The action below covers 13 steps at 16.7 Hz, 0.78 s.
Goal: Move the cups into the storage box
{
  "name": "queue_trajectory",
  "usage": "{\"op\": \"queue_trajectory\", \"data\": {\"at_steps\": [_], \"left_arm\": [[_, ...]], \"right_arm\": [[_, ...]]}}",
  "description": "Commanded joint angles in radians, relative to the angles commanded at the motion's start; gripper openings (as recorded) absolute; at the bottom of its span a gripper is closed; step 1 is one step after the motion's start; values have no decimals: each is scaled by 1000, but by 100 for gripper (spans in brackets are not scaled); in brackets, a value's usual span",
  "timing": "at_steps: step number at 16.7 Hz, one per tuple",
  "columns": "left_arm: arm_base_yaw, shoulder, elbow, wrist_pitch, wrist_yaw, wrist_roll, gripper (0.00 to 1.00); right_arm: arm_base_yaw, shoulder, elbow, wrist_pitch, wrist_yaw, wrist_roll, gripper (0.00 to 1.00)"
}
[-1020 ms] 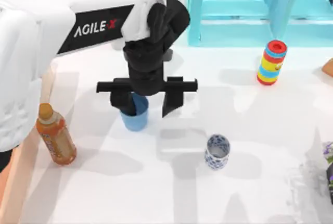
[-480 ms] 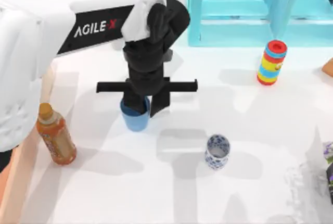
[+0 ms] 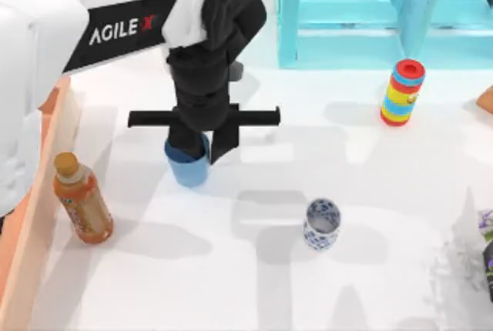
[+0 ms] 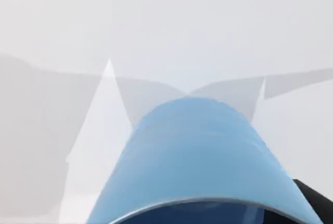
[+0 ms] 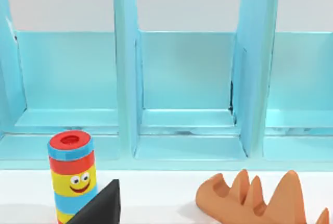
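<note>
My left gripper is shut on the plain blue cup, its black fingers pressed on either side of the rim, left of the table's middle. In the left wrist view the blue cup looms close over the white table. The white cup with the blue floral pattern stands upright and alone, right of and nearer than the blue one. The storage box shows as a light-brown wooden wall along the table's left edge. A black part of my right gripper points at the turquoise shelves.
An orange-capped tea bottle stands beside the box wall. The striped red-yellow-blue cylinder stands at the right, in front of the turquoise furniture. An orange ridged object lies at the far right.
The left gripper's fingers closed on the blue cup, then arm and cup shifted left toward the box. The floral cup has not moved.
</note>
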Motion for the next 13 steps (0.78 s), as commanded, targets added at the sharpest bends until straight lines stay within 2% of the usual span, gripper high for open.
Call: {"op": "queue_trajectory", "data": {"at_steps": [6, 13], "left_arm": [[164, -187, 17, -207, -1, 167, 0], [188, -211, 10, -219, -2, 196, 0]], "right_arm": [[0, 0, 0, 0, 0, 0, 100], [0, 0, 0, 0, 0, 0, 100]]}}
